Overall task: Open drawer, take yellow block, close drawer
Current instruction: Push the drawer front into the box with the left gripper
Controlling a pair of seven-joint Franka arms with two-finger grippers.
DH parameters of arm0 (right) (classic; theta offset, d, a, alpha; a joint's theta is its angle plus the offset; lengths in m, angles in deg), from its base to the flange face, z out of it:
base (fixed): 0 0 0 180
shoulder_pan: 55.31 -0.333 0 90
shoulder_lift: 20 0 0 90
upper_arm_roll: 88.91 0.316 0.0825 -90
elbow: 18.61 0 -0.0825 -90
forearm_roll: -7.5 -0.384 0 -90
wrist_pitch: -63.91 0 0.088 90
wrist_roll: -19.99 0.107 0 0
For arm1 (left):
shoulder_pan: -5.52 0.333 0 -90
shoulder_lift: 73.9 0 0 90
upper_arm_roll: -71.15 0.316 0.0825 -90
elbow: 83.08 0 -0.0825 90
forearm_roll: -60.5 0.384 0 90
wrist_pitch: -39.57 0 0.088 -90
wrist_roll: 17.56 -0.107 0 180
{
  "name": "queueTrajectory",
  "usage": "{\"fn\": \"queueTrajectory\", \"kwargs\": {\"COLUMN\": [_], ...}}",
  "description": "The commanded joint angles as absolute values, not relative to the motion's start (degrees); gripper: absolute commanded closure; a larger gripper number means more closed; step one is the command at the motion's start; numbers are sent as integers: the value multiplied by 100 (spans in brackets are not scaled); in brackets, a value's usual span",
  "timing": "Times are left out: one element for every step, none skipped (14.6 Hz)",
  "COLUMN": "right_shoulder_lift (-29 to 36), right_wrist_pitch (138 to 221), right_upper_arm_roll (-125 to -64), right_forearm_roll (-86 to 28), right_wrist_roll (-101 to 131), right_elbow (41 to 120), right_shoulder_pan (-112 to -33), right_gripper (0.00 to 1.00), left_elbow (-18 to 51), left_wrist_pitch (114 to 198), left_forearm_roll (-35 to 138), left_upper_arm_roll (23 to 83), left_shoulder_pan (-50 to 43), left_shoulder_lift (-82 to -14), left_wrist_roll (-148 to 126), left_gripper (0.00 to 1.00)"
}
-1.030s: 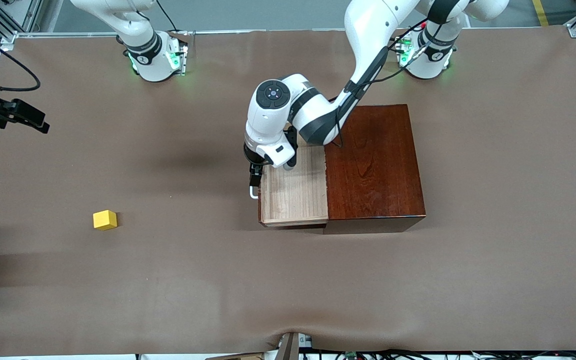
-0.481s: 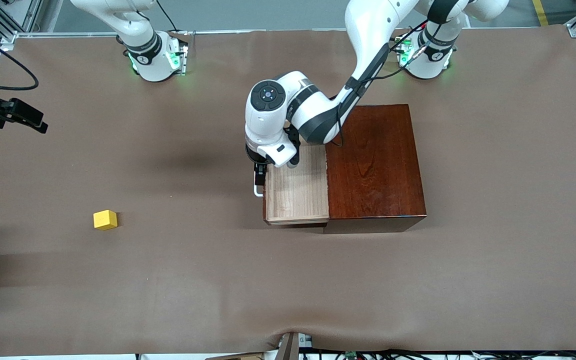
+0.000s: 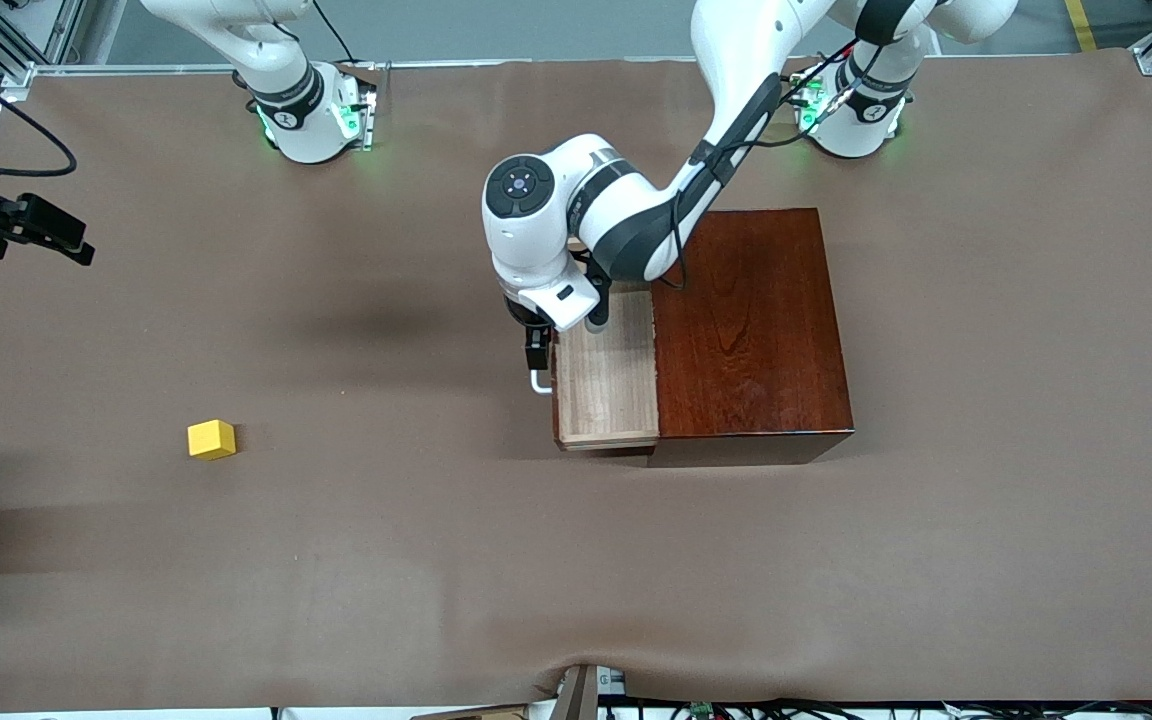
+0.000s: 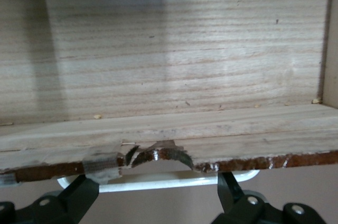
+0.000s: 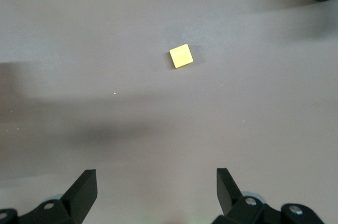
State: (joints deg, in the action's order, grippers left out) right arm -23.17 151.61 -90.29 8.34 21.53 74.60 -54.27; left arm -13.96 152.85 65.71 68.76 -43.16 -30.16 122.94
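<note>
Surface: brown paper-covered table (image 3: 576, 580), on which everything is laid out; places below are given against the wooden box.
Right gripper: black two-finger right gripper (image 3: 36, 235) is seen at the right arm's end of the table, well apart from the box, held up over bare table; in the right wrist view its jaws (image 5: 153, 195) are spread wide and nothing is held between them.
Yellow block: small bright yellow cube (image 3: 210, 439) is found on the bare table, well apart from the box toward the right arm's end, level with the box's nearer edge; it is also seen in the right wrist view (image 5: 181, 55), touched by nothing.
Left gripper: black two-finger left gripper (image 3: 537, 355) is placed at the drawer's front; in the left wrist view its fingers (image 4: 79, 195) are seen standing apart, with the white U-shaped bar handle (image 4: 158, 180) between them.
Drawer: pale light-wood drawer tray (image 3: 608, 385) with a dark front is shown partly out of the box, toward the right arm's end; its floor is seen bare.
Box: glossy reddish-brown wooden box (image 3: 748, 325) is set toward the left arm's end of the table.
</note>
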Motion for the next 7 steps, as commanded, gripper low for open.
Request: {"fn": "queueTrajectory", "kwargs": {"right_shoulder_lift": [-2290,-2281,-2281,-2281,-2281,-2281,-2281], "right_wrist_pitch": [15128,15128,15128,15128,15128,15128,15128], "right_upper_arm_roll": [-9014,-9014,-9014,-9014,-9014,-9014,-9014], "right_forearm_roll": [943,943,943,943,943,943,943], "right_wrist_roll": [2060,2069,2069,2069,2078,2078,2078], "right_elbow": [7367,7367,7367,7367,7367,7367,7358], "right_shoulder_pan": [-5408,-5408,-5417,-5426,-5426,-5417,-5408], "right_gripper": [0,0,0,0,0,0,0], "left_elbow": [-1005,-1005,-1005,-1005,-1005,-987,-987], "left_wrist_pitch": [14425,14303,14223,14144,14056,14003,13951], "left_forearm_roll": [7226,7314,7411,7499,7543,7587,7675], "left_upper_arm_roll": [7132,7132,7167,7228,7264,7299,7343], "left_shoulder_pan": [-4265,-4238,-4229,-4229,-4221,-4221,-4221], "left_shoulder_lift": [-3312,-3312,-3312,-3321,-3321,-3338,-3356], "left_wrist_roll": [12078,12078,12078,12069,12069,12060,12051], "left_gripper": [0,0,0,0,0,0,0]}}
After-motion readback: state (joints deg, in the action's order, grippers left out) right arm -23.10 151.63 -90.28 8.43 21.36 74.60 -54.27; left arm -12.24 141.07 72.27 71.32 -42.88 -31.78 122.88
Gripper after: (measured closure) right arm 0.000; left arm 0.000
